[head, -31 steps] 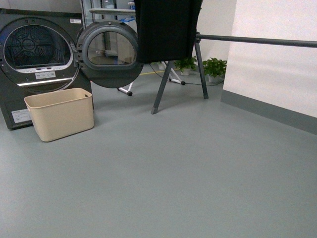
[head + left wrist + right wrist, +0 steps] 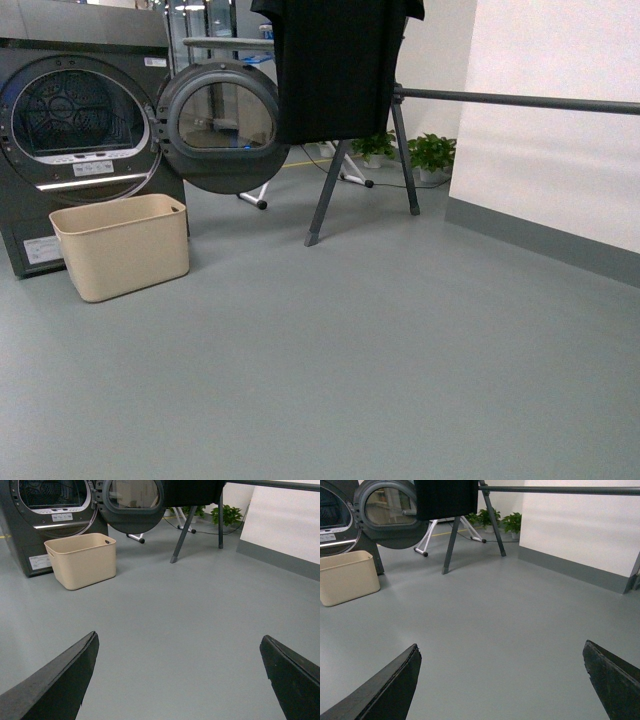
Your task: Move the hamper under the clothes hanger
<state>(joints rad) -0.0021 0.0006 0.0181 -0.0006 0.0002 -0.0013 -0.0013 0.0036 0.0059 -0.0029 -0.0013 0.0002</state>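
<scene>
hamper (image 2: 120, 247): empty plastic tub, so I judge it light and stiff
hold: I'd take the slot handle (image 2: 106, 542) at the rim
left gripper (image 2: 179, 636) – right gripper (image 2: 501, 645): both spread wide, empty

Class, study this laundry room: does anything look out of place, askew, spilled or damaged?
Nothing looks spilled or damaged. The dryer door stands wide open, and the hamper sits upright in front of the dryer, off to one side of the clothes hanger rather than under it.

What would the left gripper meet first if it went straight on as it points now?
Probably the bare floor: ahead of the open left gripper only floor shows. The hamper stands well aside. Depth is unclear.
</scene>
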